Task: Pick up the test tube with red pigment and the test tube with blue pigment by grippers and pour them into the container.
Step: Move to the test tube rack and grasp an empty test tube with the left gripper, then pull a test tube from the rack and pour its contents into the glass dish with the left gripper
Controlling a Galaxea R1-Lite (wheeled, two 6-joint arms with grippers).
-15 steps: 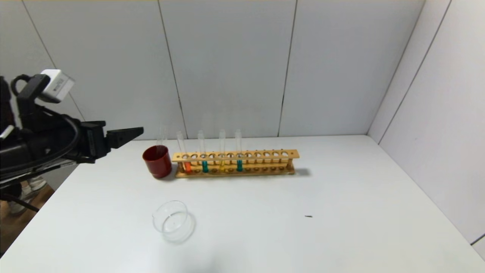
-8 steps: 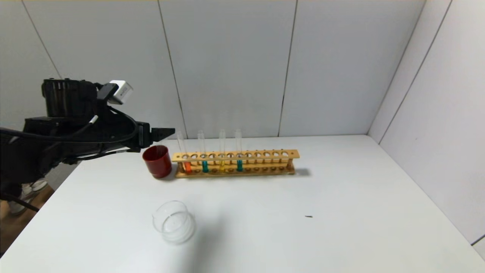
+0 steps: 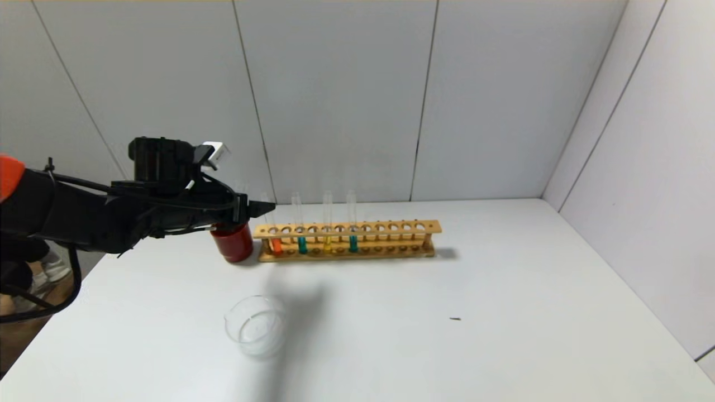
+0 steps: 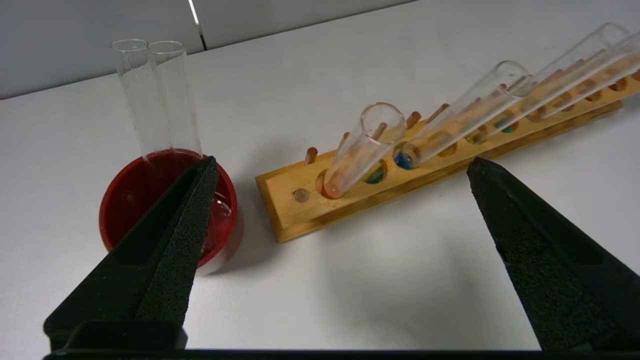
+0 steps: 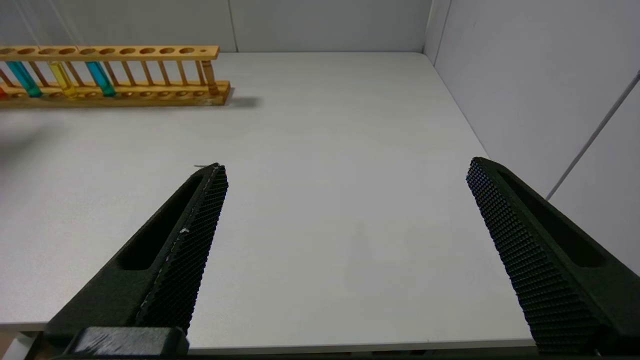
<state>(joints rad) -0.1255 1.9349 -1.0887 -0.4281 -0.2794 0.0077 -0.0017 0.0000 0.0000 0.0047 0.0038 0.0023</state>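
The test tube with red pigment [image 3: 275,240] stands at the left end of the wooden rack [image 3: 391,228]. A test tube with blue pigment [image 3: 301,243] stands beside it, and a second teal-blue one [image 3: 353,242] stands farther right. My left gripper [image 3: 262,209] is open and empty, above the red cup, its tip just left of the red tube's top. In the left wrist view the red tube [image 4: 365,145] and the blue tube [image 4: 460,117] lie ahead between the open left gripper's [image 4: 342,161] fingers. The container [image 3: 256,332] sits empty at the front. My right gripper [image 5: 345,167] is open and empty, over the table's near right part.
A dark red cup [image 3: 233,245] with two empty tubes [image 4: 155,95] stands just left of the rack. A yellow tube [image 3: 327,241] sits between the two teal ones. Walls close the table at the back and right. A small dark speck [image 3: 455,319] lies on the table.
My left arm has reached rightward from the table's left edge to above the red cup, its tip now near the red tube. Nothing else has moved.
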